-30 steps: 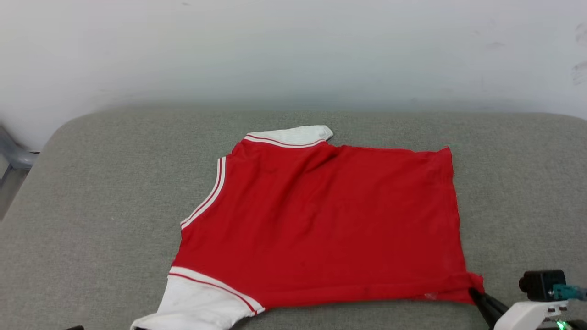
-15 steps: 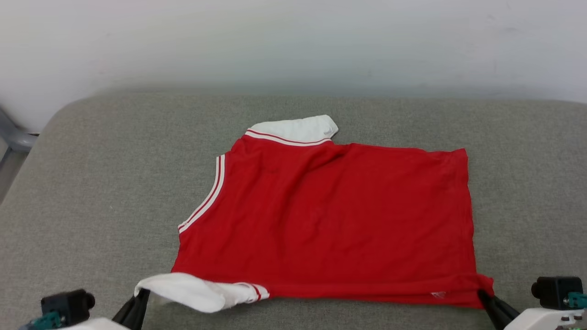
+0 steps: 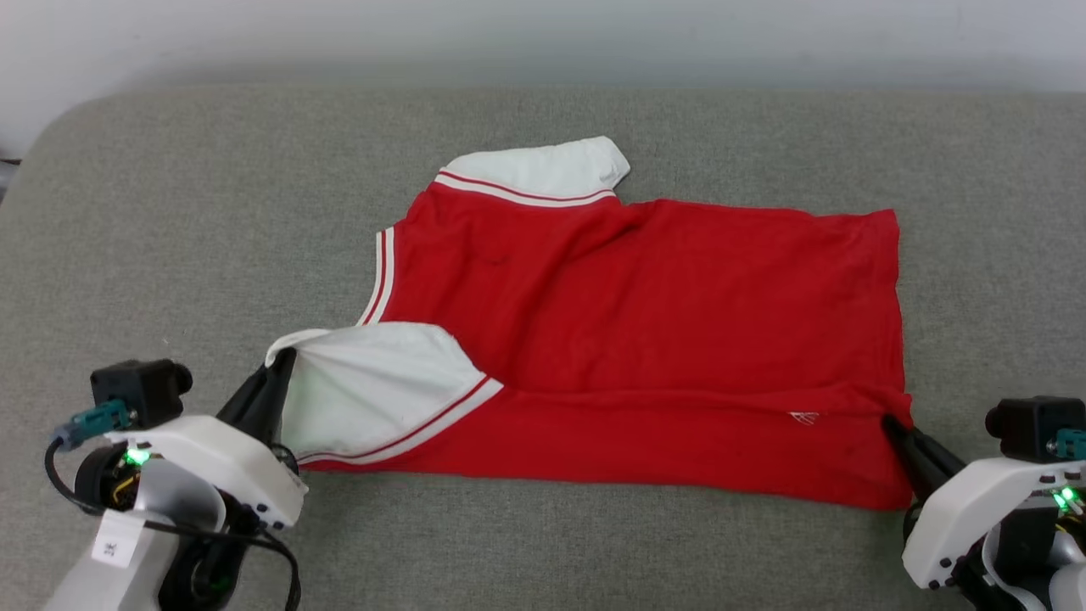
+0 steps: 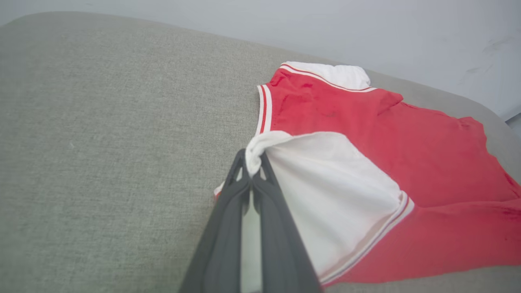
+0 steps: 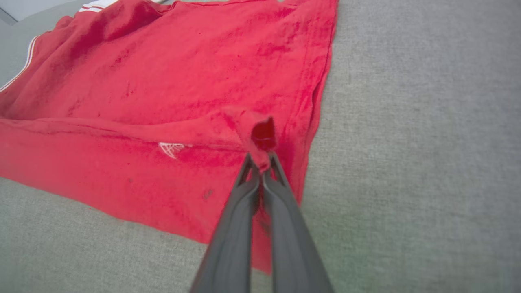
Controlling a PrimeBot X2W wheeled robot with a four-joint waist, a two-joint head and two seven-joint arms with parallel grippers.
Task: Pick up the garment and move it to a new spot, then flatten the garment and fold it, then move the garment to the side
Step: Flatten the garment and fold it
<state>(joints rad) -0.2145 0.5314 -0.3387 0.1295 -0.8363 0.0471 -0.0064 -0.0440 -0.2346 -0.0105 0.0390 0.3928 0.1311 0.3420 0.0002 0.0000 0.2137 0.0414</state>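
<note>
Grey woven cushion (image 3: 153, 212), pale wall (image 3: 509, 34) behind its far edge. Red garment (image 3: 645, 322) spread over the cushion's middle, plain side up, near hem doubled over toward the far edge. Left gripper (image 3: 284, 361) clamped shut on the white sleeve (image 3: 373, 386) toward the front-left corner. Right gripper (image 3: 891, 422) pinched tight on the garment's red hem corner, toward the front-right.

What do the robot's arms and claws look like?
Both arms are smooth white shells with a green light. The left claw and right claw are each two long, thin dark fingers. Each wrist carries a black camera block with a teal plug; the left arm has a black cable and white label.
</note>
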